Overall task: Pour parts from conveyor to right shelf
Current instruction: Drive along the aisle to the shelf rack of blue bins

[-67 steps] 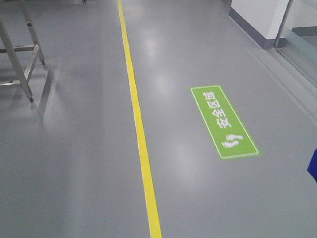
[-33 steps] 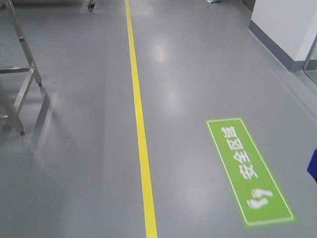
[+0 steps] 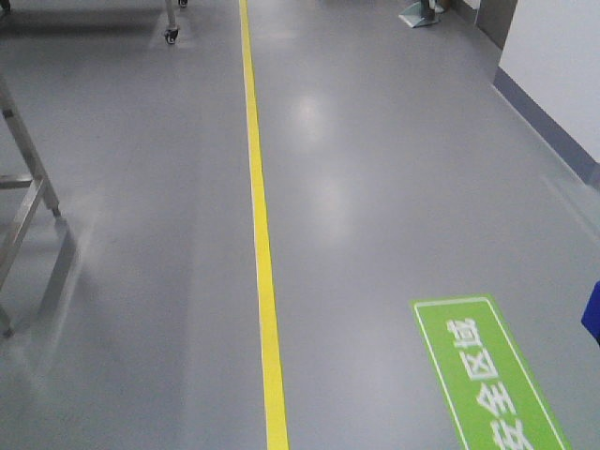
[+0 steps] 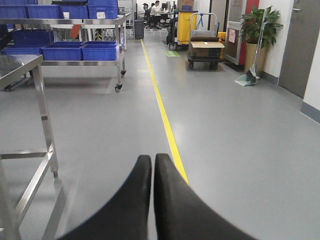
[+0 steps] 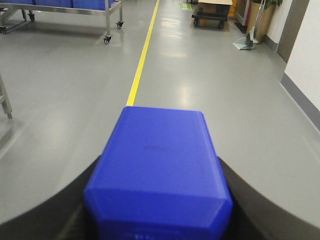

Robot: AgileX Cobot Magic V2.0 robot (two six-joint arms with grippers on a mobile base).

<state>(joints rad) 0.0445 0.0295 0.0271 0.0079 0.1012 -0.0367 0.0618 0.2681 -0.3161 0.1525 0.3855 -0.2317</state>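
Note:
A bright-blue plastic block [image 5: 160, 145], one of the parts, fills the right wrist view. My right gripper [image 5: 159, 167] is shut on it, with a black finger [image 5: 55, 212] on each side. A sliver of the same blue [image 3: 592, 314] shows at the right edge of the front view. My left gripper [image 4: 152, 159] is shut with nothing in it, above the floor. A steel rack [image 4: 75, 50] on casters with large blue bins stands far ahead on the left. I cannot tell if it is the right shelf. The conveyor is out of view.
A yellow floor line [image 3: 258, 234] runs straight ahead. A green floor sign [image 3: 487, 375] lies near right. A steel table frame [image 3: 23, 206] stands close on the left. A wall [image 3: 562, 66] borders the right; a cart with a cardboard box [image 4: 205, 50] and a plant [image 4: 257, 25] stand far ahead.
The floor has slid toward me: the green sign has moved to the bottom right and the steel frame down and left. Both grippers have stayed as they were.

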